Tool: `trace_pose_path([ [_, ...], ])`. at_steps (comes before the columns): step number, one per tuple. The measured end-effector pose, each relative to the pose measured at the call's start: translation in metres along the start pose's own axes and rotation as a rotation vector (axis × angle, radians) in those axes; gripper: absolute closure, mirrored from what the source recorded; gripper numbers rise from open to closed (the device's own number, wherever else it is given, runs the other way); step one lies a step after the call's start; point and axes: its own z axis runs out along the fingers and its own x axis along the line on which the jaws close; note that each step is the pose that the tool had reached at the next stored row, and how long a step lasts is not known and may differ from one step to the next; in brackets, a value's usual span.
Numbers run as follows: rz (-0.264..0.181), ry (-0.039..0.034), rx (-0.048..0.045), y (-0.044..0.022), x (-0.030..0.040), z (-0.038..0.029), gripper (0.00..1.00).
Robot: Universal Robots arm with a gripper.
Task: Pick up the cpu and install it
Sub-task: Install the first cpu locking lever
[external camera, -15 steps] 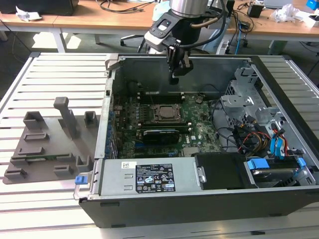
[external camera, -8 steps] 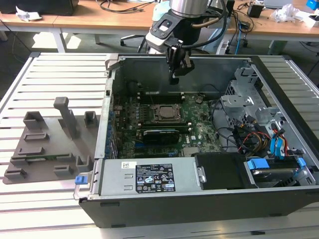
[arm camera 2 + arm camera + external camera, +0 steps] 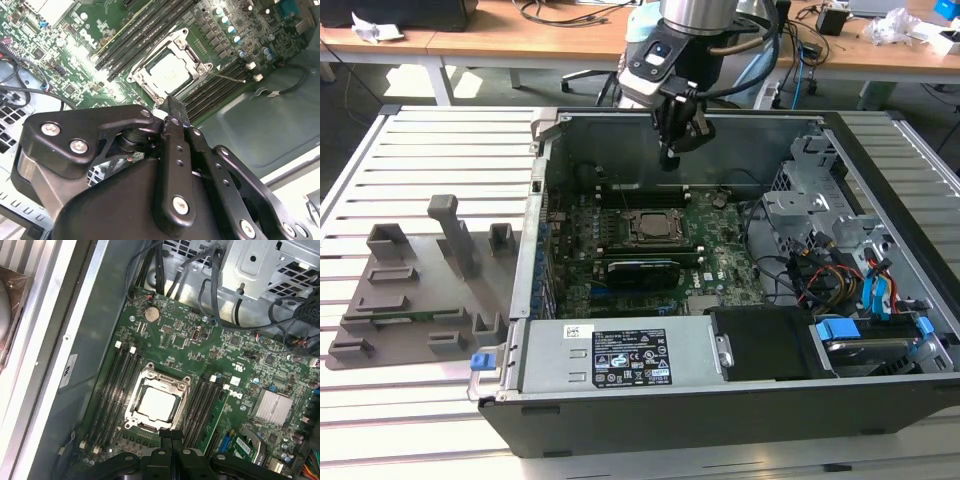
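The cpu (image 3: 650,228), a small square chip with a pale silvery top, lies flat inside the dark socket frame (image 3: 651,212) on the green motherboard of the open computer case. It also shows in both wrist views (image 3: 170,75) (image 3: 156,404), ringed by the metal frame. My gripper (image 3: 667,160) hangs above the board near the case's far wall, a little beyond the socket and clear of the chip. Its black fingers (image 3: 172,436) are pressed together with nothing between them. In the second wrist view the gripper (image 3: 175,106) points down beside the socket's edge.
Memory slots (image 3: 117,385) run along both sides of the socket. A long black card (image 3: 642,270) lies just in front of it. A labelled power supply (image 3: 620,355) sits at the front, a drive cage with cables (image 3: 840,250) on the exterior view's right, and a grey fixture (image 3: 415,285) on the slatted table.
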Motion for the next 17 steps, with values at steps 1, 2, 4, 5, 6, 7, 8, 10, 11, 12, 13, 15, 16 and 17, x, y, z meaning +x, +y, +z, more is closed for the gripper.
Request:
trace_pose_path([
  [1, -0.012, -0.0007, -0.0003, 0.0000, 0.0000, 0.0000, 0.89],
  [2, -0.017, -0.0011, -0.0004, 0.0000, 0.0000, 0.0000, 0.89],
  [4, -0.040, -0.0025, -0.0010, 0.0000, 0.0000, 0.0000, 0.89],
  [5, -0.055, -0.0034, -0.0014, 0.0000, 0.0000, 0.0000, 0.89],
  [6, -0.065, -0.0040, -0.0017, 0.0000, 0.0000, 0.0000, 0.89],
  [7, -0.077, -0.0047, -0.0020, 0.0000, 0.0000, 0.0000, 0.89],
  [8, -0.087, -0.0053, -0.0023, 0.0000, 0.0000, 0.0000, 0.89],
  [10, -0.103, -0.0063, -0.0027, 0.0000, 0.0000, 0.0000, 0.89],
  [11, -0.109, -0.0067, -0.0028, 0.0000, 0.0000, 0.0000, 0.89],
  [12, -0.118, -0.0073, -0.0031, 0.0000, 0.0000, 0.0000, 0.89],
  [13, -0.127, -0.0078, -0.0034, 0.0000, 0.0000, 0.0000, 0.89],
  [15, -0.140, -0.0086, -0.0037, 0.0000, 0.0000, 0.0000, 0.89],
  [16, -0.146, -0.0089, -0.0039, 0.0000, 0.0000, 0.0000, 0.89],
  [17, -0.152, -0.0093, -0.0040, 0.0000, 0.0000, 0.0000, 0.89],
])
